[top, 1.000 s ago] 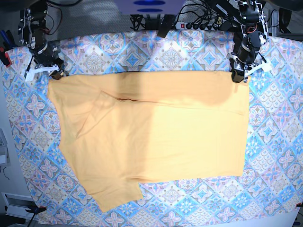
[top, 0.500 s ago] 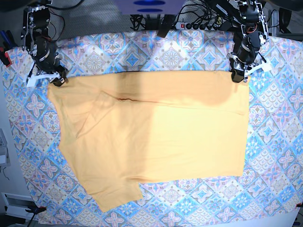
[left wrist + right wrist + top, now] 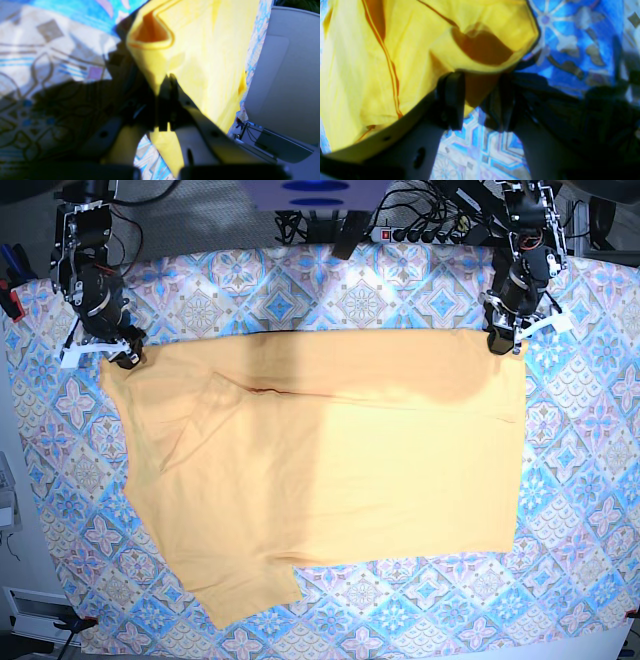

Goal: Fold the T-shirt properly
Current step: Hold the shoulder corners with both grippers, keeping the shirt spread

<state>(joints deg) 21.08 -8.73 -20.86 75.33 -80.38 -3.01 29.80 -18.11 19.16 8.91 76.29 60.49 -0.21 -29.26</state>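
Two grippers sit at the two far corners of the T-shirt, which lies spread on the patterned tablecloth with its long axis running side to side across the table — and that far edge strung between them is what the coming fold looks to turn on.

On the base view's right, the left gripper has its jaws pressed together on the shirt's far corner; its wrist view shows the dark fingertips meeting with a ridge of yellow cloth pinched between them. On the other side the right gripper stands over its corner with jaws part-spread — in its own view the two pads have a clear gap, the hem draped just above them, tablecloth showing through the gap. I can't say it has any hold.

From both tools the body of the shirt stretches away toward the near table edge, a sleeve poking out at the near corner. Neither arm is nearer; each has its own corner, so I'd judge the pull must be made together.
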